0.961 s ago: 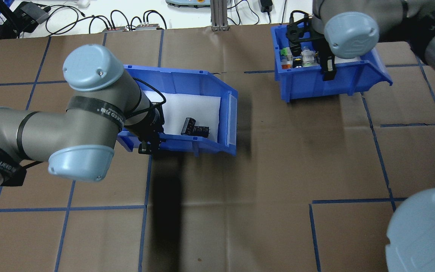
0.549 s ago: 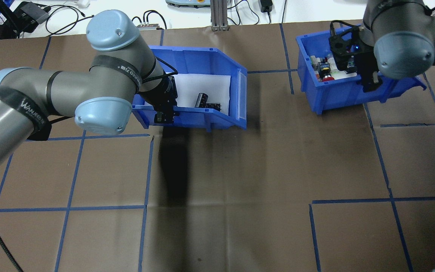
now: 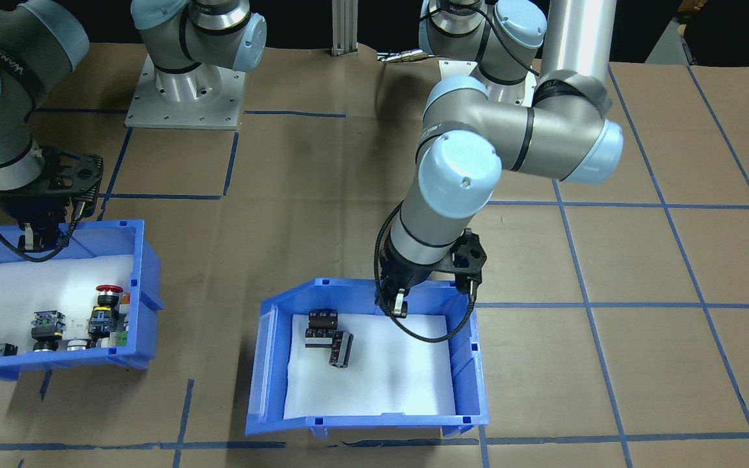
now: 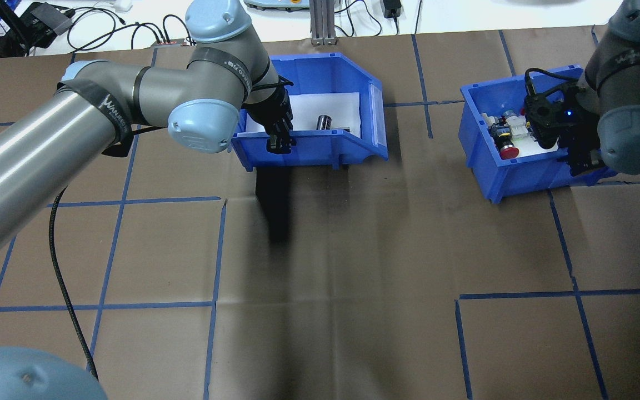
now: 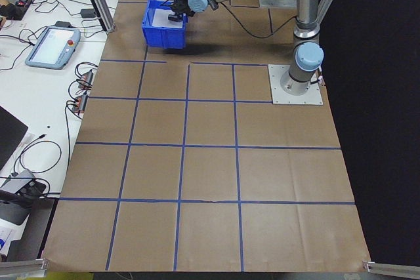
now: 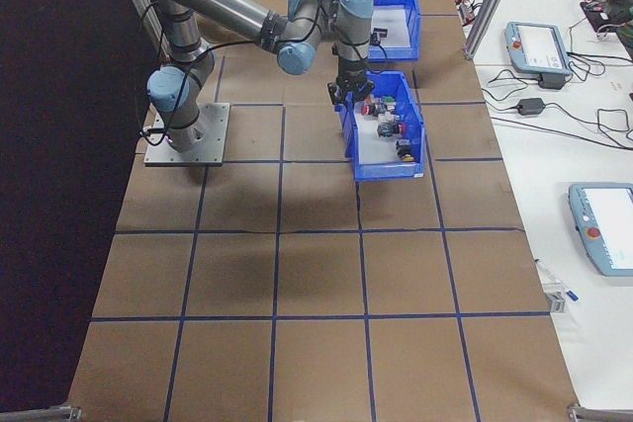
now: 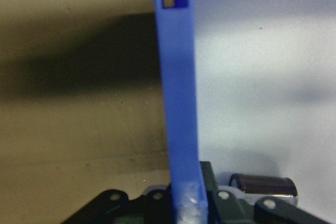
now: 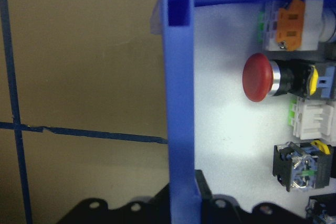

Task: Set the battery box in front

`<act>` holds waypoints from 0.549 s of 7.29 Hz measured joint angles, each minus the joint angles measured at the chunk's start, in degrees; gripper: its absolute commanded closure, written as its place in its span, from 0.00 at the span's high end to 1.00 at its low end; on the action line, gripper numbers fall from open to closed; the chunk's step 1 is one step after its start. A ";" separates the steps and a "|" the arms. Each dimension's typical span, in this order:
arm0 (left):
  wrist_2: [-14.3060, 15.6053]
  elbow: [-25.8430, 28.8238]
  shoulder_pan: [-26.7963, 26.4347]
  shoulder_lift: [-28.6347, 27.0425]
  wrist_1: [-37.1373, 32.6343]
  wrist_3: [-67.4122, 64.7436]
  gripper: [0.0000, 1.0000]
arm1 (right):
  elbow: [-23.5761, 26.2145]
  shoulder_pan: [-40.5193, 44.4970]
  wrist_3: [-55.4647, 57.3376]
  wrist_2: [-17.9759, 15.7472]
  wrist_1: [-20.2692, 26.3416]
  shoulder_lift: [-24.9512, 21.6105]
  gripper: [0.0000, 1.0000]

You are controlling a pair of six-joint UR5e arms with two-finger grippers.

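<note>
The battery box (image 4: 320, 150) is a blue bin with a white foam liner and dark cylindrical batteries (image 4: 325, 121) inside. It stands at the far middle of the table, also seen in the front view (image 3: 361, 426). My left gripper (image 4: 278, 139) is shut on its near side wall. In the left wrist view the blue wall (image 7: 181, 103) runs between the fingers, with a battery (image 7: 262, 187) just inside. My right gripper (image 4: 584, 161) is shut on the wall (image 8: 181, 103) of the other blue bin (image 4: 520, 178), which holds coloured buttons.
Brown paper with a blue tape grid covers the table (image 4: 353, 278). A metal post (image 4: 320, 22), cables and teach pendants lie beyond the far edge. The button bin (image 3: 56, 364) sits about a bin's width from the battery box.
My left arm has carried the battery box away from the robot and to the right. The right arm has shifted the button bin to the right and slightly nearer.
</note>
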 measured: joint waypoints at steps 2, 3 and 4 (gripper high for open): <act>-0.51 2.87 -1.23 -3.30 0.29 -1.41 0.26 | 2.30 -0.70 1.17 0.88 -0.11 -1.65 0.08; -1.30 3.86 -1.73 -4.40 0.20 -1.65 0.85 | 2.76 -0.72 2.50 1.02 0.00 -2.13 0.08; -1.55 4.38 -2.16 -4.92 -0.19 -1.93 0.99 | 3.43 -0.65 3.77 1.07 0.20 -2.80 0.08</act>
